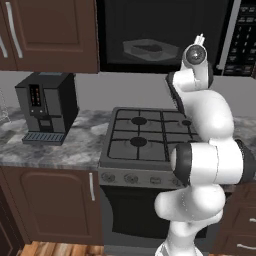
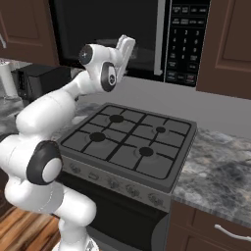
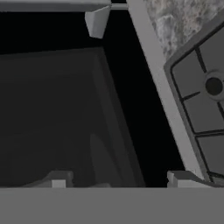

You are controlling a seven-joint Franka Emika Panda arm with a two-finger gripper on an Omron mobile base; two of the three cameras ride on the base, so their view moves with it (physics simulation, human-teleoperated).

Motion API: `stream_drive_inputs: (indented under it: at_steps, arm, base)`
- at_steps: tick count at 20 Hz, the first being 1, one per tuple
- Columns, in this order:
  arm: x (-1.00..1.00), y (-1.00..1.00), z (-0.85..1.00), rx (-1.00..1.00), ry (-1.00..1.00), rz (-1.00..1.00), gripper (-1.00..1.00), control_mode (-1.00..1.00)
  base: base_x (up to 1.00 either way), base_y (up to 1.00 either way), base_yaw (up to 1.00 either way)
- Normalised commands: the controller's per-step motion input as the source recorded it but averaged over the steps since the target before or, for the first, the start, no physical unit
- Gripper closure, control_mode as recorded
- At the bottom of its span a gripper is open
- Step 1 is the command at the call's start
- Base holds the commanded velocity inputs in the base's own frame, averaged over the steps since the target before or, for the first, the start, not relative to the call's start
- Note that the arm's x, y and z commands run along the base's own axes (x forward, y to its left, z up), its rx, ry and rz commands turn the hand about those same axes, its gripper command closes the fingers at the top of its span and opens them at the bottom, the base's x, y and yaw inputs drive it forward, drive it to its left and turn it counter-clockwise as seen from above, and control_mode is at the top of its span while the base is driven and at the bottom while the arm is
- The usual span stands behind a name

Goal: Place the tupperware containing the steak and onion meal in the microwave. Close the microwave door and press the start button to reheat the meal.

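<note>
up high, the white arm's two-finger claw [image 2: 128, 43] sits at the front of the large black built-in microwave [image 1: 160, 35], raised above the stove and pointing upward in the right base view. its two small pale grey fingertips [image 3: 59, 179] stand well apart at the bottom of the hand view with nothing between them, so the claw is released and carries nothing.

behind the wide black door with its dark see-through glass window [image 1: 150, 30], to the left of the claw in the left base view, the shallow pale grey-white tupperware tray [image 1: 150, 50] rests inside the dark cavity. a dark shape lies in it, but the glass dims it too much to tell steak from onion.

right of the claw in the right base view runs the black keypad strip [image 2: 184, 44], just beside the door's pale vertical handle [image 2: 159, 39].

below the claw lies the grey four-burner gas stove [image 2: 130, 142], set in a mottled grey stone counter [image 2: 220, 166]. far to the left in the left base view, a black coffee machine [image 1: 47, 107] stands on that counter, under brown wooden cabinet doors [image 1: 50, 30].
</note>
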Motion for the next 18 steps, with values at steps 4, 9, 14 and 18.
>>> stream_drive_inputs:
  at_steps: [4,9,14,18]
  arm:
    - [1.0,-0.16,0.36,0.04,0.06,0.0,-1.0,-1.0]
    - [0.89,-0.29,0.1,0.05,0.01,0.0,-1.0,-1.0]
    - [-0.51,-0.16,-0.07,0.0,-0.05,0.0,-1.0,-1.0]
    - [-1.0,-0.16,-0.57,0.0,-0.27,0.0,-1.0,-1.0]
  base:
    - [0.0,0.0,0.0]
    - [0.0,0.0,0.0]
    - [0.0,0.0,0.0]
    - [0.0,0.0,0.0]
